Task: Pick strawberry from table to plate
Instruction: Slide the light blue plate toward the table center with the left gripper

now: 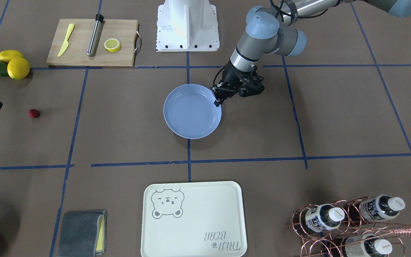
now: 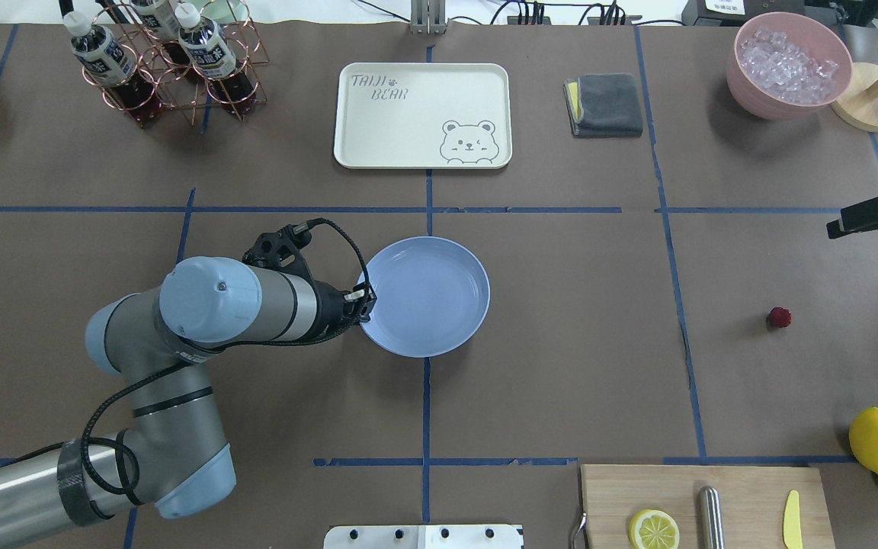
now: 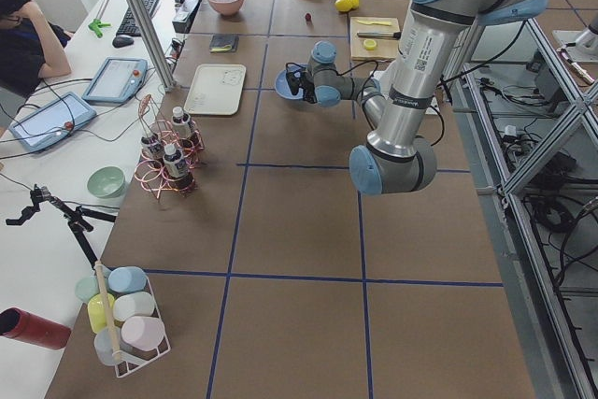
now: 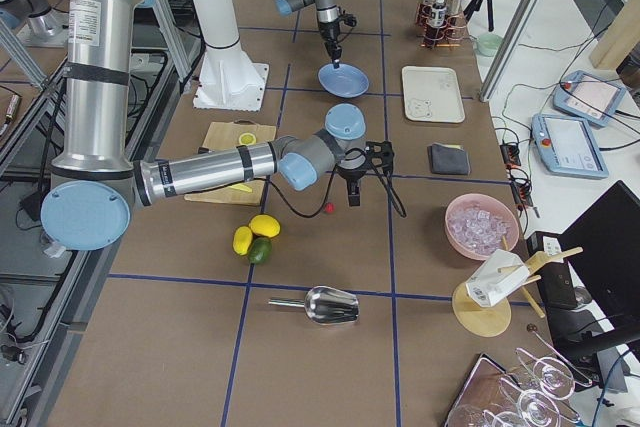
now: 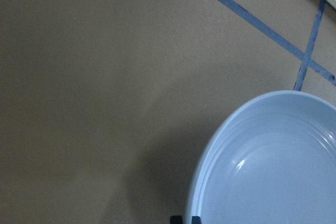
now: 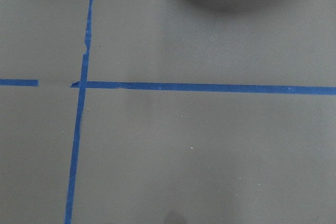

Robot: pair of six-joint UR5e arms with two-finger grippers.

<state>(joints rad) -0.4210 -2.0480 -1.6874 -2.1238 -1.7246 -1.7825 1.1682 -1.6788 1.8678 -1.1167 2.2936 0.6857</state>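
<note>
One dark-red bumpy strawberry (image 1: 34, 113), left tool (image 1: 218, 102) pinching plate (image 1: 191, 121), right tool (image 2: 835, 227) open

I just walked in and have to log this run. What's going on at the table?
The left gripper pinches the rim of the empty light-blue plate in the middle of the table. The strawberry lies untouched on the table, far off to the robot's right. The right gripper hovers near it; it is open.

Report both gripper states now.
Left gripper: closed on the plate at its rim.
Right gripper: open; the strawberry lies on the table.
</note>
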